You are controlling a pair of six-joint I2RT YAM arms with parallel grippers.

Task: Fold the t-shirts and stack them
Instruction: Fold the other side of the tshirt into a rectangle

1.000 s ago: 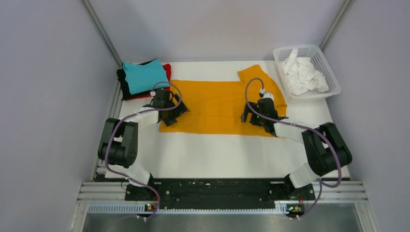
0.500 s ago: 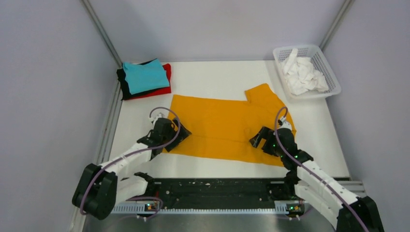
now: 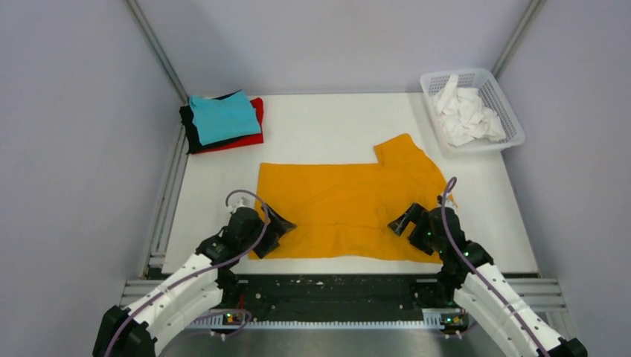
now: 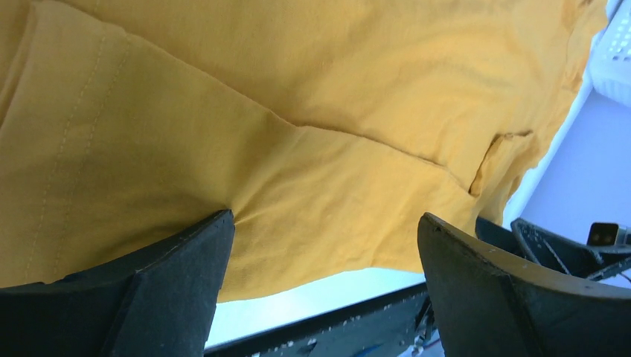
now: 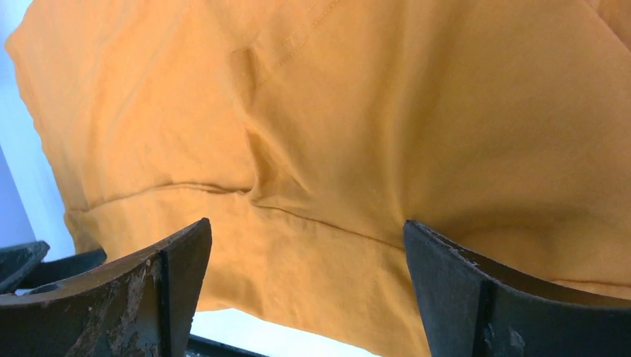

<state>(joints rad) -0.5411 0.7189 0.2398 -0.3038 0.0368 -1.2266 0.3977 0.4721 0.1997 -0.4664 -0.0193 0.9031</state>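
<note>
The mustard-orange t-shirt [image 3: 335, 201] lies spread flat on the white table, one sleeve pointing to the back right. My left gripper [image 3: 271, 227] is open over its near left corner. My right gripper [image 3: 409, 223] is open over its near right edge. The left wrist view shows my left gripper [image 4: 324, 217] with jaws wide apart above the orange fabric [image 4: 298, 111], one finger [image 4: 171, 282] pressing a wrinkle. The right wrist view shows my right gripper [image 5: 306, 224] wide open over the shirt [image 5: 372, 111]. A folded stack stands at the back left: teal shirt [image 3: 223, 115] on black [image 3: 190, 132] and red [image 3: 257, 111].
A white lattice basket [image 3: 509, 119] holding crumpled white cloths [image 3: 465, 111] stands at the back right corner. Grey walls close in the table on three sides. A black and metal rail [image 3: 335, 290] runs along the near edge, just in front of the shirt's hem.
Both arms have drawn back toward the near edge, and the orange shirt has slid with them from the back of the table to the front.
</note>
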